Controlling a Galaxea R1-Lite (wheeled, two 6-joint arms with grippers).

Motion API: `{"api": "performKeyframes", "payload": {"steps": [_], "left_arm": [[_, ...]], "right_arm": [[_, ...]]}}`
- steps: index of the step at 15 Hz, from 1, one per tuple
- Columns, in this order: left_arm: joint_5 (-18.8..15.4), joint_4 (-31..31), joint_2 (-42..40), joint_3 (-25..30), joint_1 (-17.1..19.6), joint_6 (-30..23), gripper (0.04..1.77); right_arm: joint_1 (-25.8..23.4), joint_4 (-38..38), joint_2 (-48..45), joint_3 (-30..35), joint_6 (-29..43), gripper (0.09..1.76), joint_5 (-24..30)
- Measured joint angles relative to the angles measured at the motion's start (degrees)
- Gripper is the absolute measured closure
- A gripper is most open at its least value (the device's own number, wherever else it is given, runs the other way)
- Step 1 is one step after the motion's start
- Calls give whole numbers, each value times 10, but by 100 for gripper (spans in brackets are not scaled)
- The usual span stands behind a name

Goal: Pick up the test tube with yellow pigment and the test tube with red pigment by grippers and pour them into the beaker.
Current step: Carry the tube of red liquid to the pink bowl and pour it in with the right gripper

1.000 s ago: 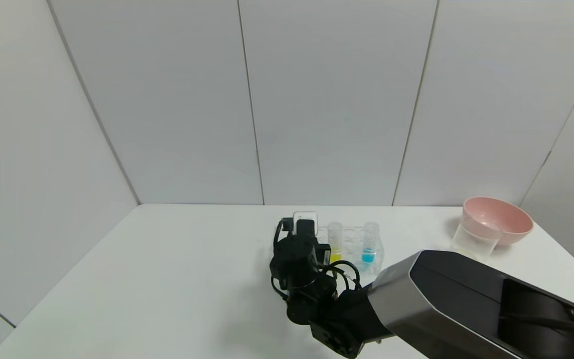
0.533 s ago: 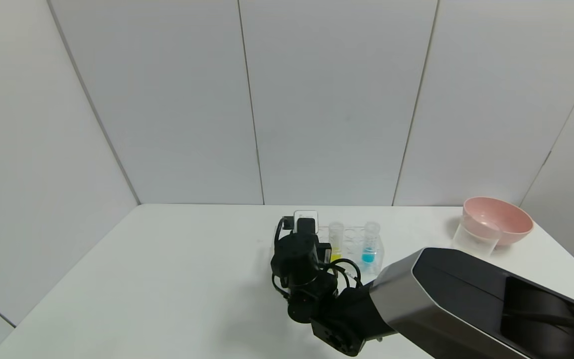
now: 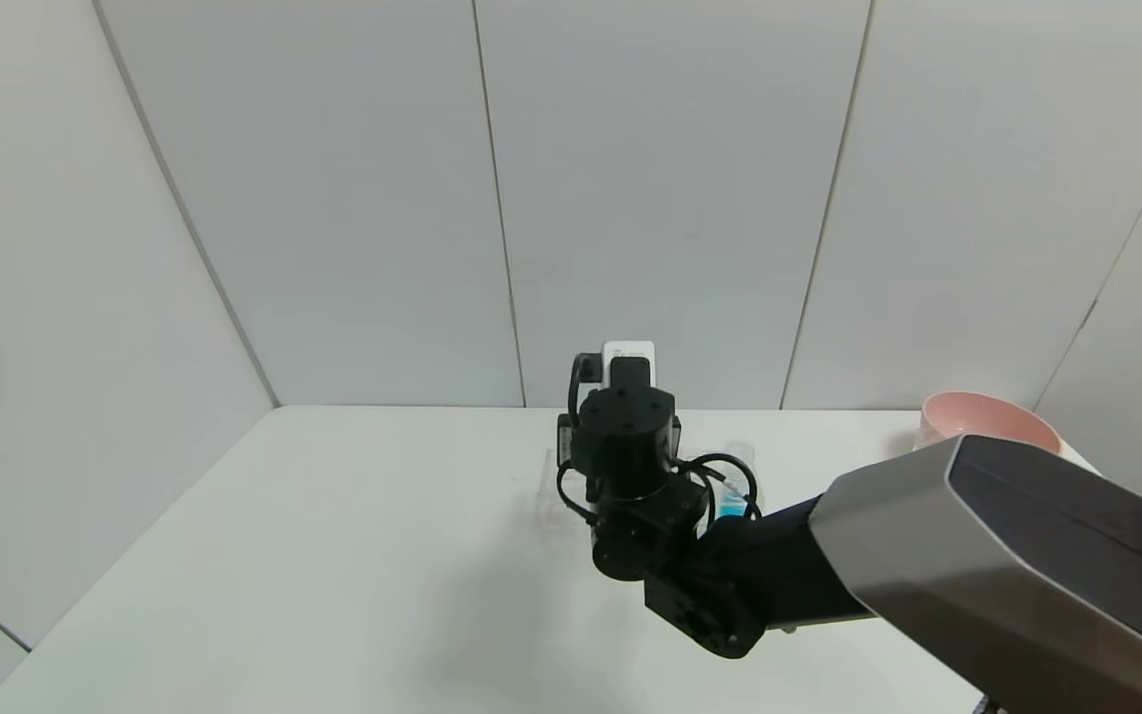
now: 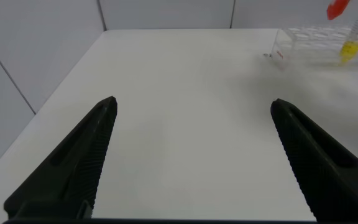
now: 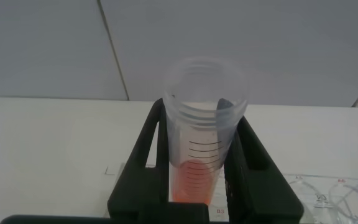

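Observation:
My right gripper [image 5: 202,118] is shut on the test tube with red pigment [image 5: 197,180]. It holds the tube upright above the clear tube rack [image 5: 328,193], red-orange liquid at the bottom. From the head camera, the raised right wrist [image 3: 623,436] hides that gripper, its tube and the yellow tube. The left wrist view shows the test tube with yellow pigment [image 4: 351,47] standing in the rack [image 4: 306,46], with the red tube's bottom [image 4: 337,8] hanging above it. My left gripper [image 4: 192,101] is open over bare table, away from the rack. The beaker is hidden.
A tube with blue liquid [image 3: 730,508] stands in the rack just right of the wrist. A pink bowl [image 3: 977,415] sits at the table's far right corner, partly covered by my right arm [image 3: 1007,555]. White walls close the back and sides.
My right arm has risen and lifted the red tube up out of the rack. The arm now covers the yellow tube and the beaker in the head view.

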Motion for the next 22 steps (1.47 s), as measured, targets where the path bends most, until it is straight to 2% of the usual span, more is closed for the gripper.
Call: {"api": "performKeyframes", "payload": {"steps": [3,5,8,10,13,16,17,19,21,22], "left_arm": [[0,0,0,0,0,0,5],[0,0,0,0,0,0,5],[0,0,0,0,0,0,5],[0,0,0,0,0,0,5],[0,0,0,0,0,0,5],[0,0,0,0,0,0,5],[0,0,0,0,0,0,5],[0,0,0,0,0,0,5],[0,0,0,0,0,0,5],[0,0,0,0,0,0,5]], "right_arm": [[-6,1,-47,2,-17,129,3],[-28,-1,-83,13,-25,129,13],[-113,-7,-137,57,-33,129,48],[-195,-10,-172,105,-34,129,94],[-334,-13,-221,179,-34,129,216],[-464,-29,-250,211,-52,129,358],[-507,-36,-255,217,-64,129,413],[-599,-54,-262,230,-89,129,557],[-671,-77,-264,246,-115,129,699],[-696,-88,-263,255,-130,129,751]]}}
